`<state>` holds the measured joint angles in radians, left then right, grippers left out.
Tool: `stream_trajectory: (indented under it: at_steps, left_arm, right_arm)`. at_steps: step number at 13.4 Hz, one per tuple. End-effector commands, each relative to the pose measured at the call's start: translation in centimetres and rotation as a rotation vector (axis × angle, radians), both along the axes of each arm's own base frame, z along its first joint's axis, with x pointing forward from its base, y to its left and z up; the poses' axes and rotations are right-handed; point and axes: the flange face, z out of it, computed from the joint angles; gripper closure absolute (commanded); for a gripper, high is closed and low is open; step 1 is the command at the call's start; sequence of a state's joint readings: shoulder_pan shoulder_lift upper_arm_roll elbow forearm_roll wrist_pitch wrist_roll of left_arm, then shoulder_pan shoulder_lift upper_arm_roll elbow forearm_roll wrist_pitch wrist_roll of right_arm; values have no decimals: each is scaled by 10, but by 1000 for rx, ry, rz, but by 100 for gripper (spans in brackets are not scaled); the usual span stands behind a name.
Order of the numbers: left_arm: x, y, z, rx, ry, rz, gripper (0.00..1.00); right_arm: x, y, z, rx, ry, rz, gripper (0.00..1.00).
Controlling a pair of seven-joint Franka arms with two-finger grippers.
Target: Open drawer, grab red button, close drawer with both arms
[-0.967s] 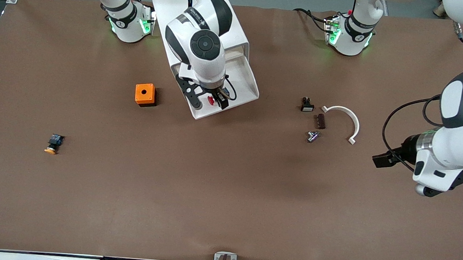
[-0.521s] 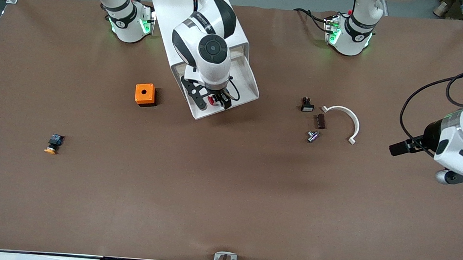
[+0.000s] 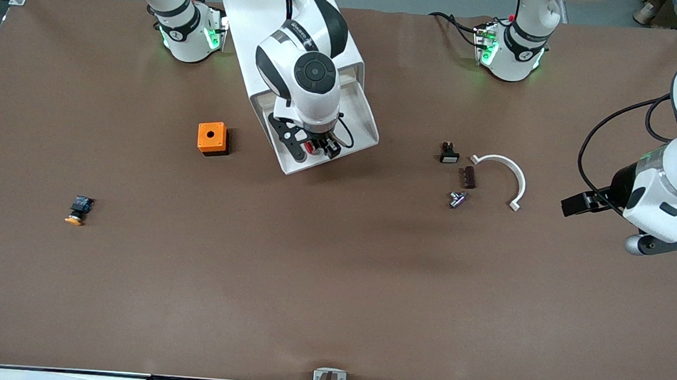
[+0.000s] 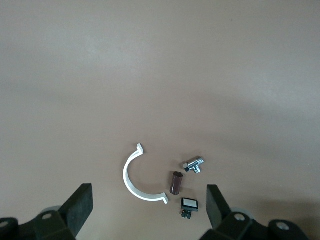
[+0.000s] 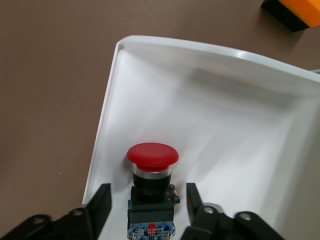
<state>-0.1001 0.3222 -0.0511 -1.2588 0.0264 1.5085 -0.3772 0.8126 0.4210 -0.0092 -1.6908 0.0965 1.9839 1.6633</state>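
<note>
— Two claws in play. Where's the right gripper?

— Down inside the pulled-out drawer of the white cabinet. Its fingers stand either side of the red-capped button, with slim gaps showing, so they are not clamped on it.

— And the button itself?

— It sits on the drawer floor, dark body between the fingers, red cap just ahead of the tips. An orange cube lies on the table beside the drawer.

— The left gripper?

— It hangs over the table at the left arm's end, spread wide and holding nothing. A white curved clip, a brown cylinder, a metal fitting and a small white-faced switch lie ahead of it.
</note>
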Motion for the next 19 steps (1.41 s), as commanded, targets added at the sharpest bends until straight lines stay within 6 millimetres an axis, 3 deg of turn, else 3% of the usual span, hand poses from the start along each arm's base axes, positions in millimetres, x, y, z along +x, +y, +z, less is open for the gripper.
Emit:
stream_trajectory:
  at_steps: [1,2,4,5,8,12,15,17,19]
  left_arm:
    - [-16,-1,22,5,-15,-10,0]
    - [-18,-3,23,4,-14,-14,0]
    - [-21,-5,27,5,-15,-15,0]
    - [-23,-11,26,5,-6,-21,0]
    - [-20,-26,15,1,3,-42,0]
    - [-13,-80,-20,-8,11,-82,0]
    - [-8,-146,-69,-39,-18,-30,0]
    - [-11,-198,-105,-35,-17,-19,0]
    - [-14,-228,-150,-20,29,-48,0]
  right_arm:
    - [-2,4,-2,-15,-17,-3,54]
    - [-2,4,-2,-17,-16,0,65]
    - [-2,4,0,-19,-21,4,97]
    - [0,4,3,-20,-26,4,100]
    - [6,8,20,-4,-43,6,100]
    - [31,-2,82,-6,-12,-15,100]
    - [57,-35,113,9,-16,8,100]
    - [70,-69,132,6,2,84,100]
    - [81,-111,154,12,37,181,100]
